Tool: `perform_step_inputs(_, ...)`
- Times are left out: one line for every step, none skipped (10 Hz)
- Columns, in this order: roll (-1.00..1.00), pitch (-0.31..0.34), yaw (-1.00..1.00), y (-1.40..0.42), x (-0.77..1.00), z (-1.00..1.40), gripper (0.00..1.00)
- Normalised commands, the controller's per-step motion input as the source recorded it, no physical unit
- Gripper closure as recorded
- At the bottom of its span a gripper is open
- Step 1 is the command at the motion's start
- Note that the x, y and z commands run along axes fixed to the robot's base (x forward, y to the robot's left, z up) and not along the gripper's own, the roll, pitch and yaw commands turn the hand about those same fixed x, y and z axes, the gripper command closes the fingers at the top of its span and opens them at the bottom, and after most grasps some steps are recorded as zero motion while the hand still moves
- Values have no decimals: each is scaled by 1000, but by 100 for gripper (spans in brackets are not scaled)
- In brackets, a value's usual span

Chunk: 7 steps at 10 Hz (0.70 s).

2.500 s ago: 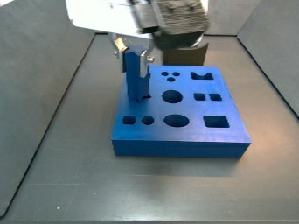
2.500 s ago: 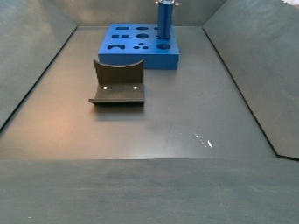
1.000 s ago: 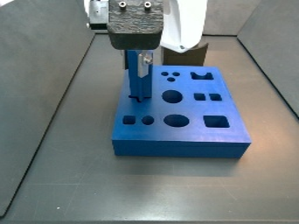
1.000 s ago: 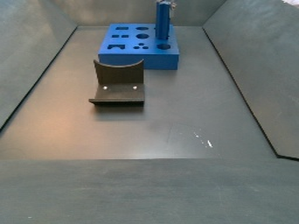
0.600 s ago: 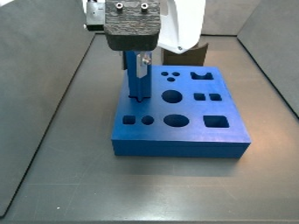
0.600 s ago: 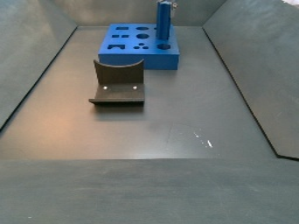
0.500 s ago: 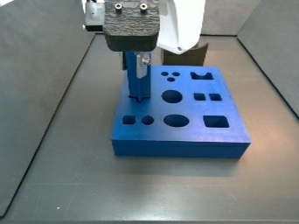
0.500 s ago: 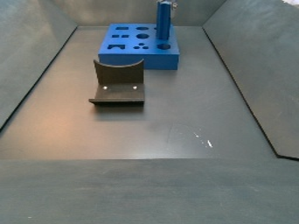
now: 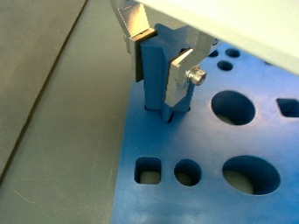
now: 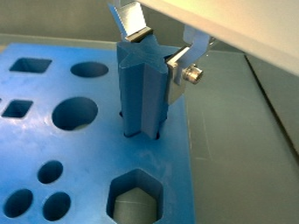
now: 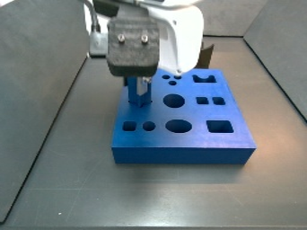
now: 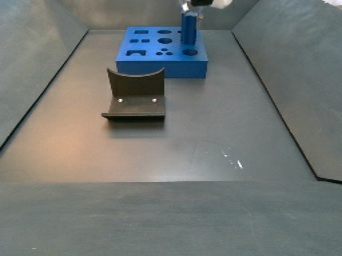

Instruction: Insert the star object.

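The star object [image 10: 142,87], a slim bright-blue ridged peg, stands upright with its lower end in a hole near one edge of the wide blue block [image 10: 100,157]. My gripper [image 10: 158,50] is shut on the peg's upper part, one silver finger on each side, as both wrist views show. In a side view the gripper [image 11: 135,83] hangs low over the block [image 11: 180,153] and hides most of the peg [image 11: 132,92]. In the other side view the peg [image 12: 191,35] rises from the block [image 12: 160,68] at the far end.
The block has several other shaped holes, round, square and hexagonal. The dark fixture [image 12: 134,95] stands on the floor in front of the block. Grey walls enclose the floor on both sides.
The gripper has come down with the star object, and the peg now sits lower in the block's hole. The block has shifted slightly, and the fixture has not moved.
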Motion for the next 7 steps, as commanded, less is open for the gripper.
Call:
perform_step_inputs(0, 0, 0, -9, 57, -609, 100)
perform_step_inputs(7, 0, 0, -23, 60, -634, 100)
perform_step_inputs(39, 0, 0, -46, 80, -683, 100)
perform_step_inputs(57, 0, -14, -60, 69, -717, 100)
perform_step_inputs(19, -44, -9, -23, 0, -717, 100)
perform_step_inputs(-59, -107, 0, 17, -17, -163, 100)
perform_step_inputs(0, 0, 0, 0, 0, 0, 100)
